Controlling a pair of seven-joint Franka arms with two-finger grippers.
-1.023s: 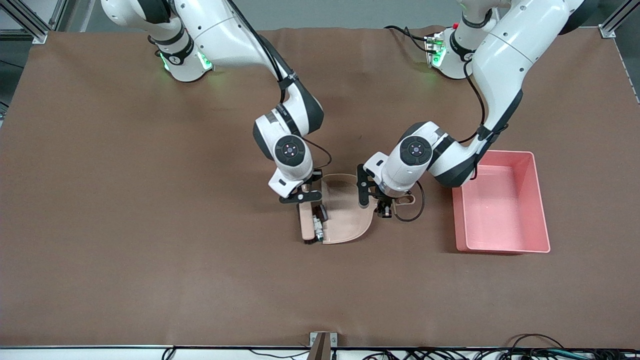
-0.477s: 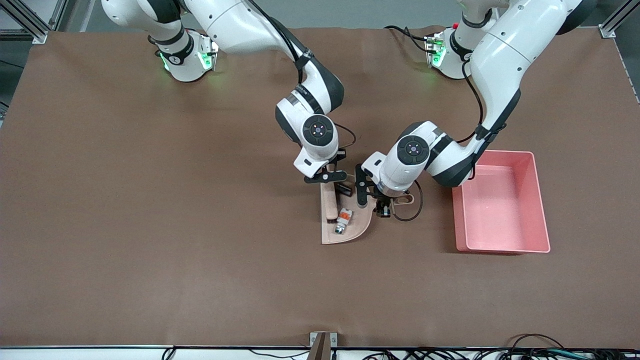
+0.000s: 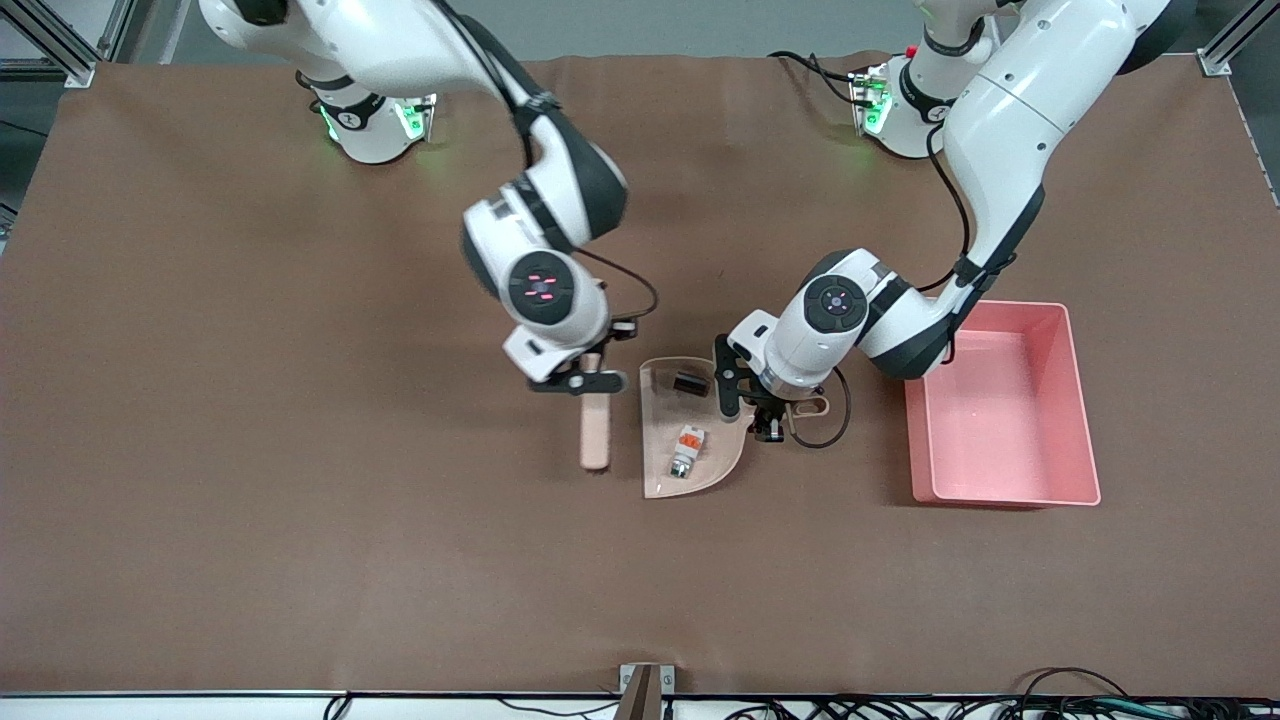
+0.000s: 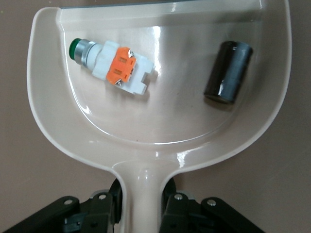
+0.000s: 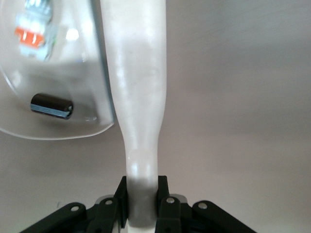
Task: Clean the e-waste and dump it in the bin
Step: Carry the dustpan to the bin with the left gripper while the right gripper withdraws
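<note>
The e-waste lies in a beige dustpan [image 3: 716, 462] on the brown table. One bit is a dark block [image 3: 690, 382], the other a white connector [image 3: 686, 447] with an orange part and a green tip. My left gripper [image 3: 775, 415] is shut on the dustpan's handle. The left wrist view shows the dustpan [image 4: 160, 111], the connector [image 4: 114, 68], the block [image 4: 228, 72] and the left gripper [image 4: 143, 213]. My right gripper [image 3: 590, 375] is shut on a beige brush [image 3: 594, 430] beside the pan's open edge. The right wrist view shows the gripper [image 5: 143, 204] on the brush [image 5: 138, 87], with the block [image 5: 51, 106] alongside.
The pink bin [image 3: 1000, 497] stands beside the dustpan toward the left arm's end of the table, with nothing visible inside. A black cable loops by the dustpan handle [image 3: 825, 425]. Both arm bases stand along the table's edge farthest from the front camera.
My right gripper swept the brush across the dustpan, then drew it back out toward the right arm's end. Both bits now lie in the pan. The left gripper has stayed put.
</note>
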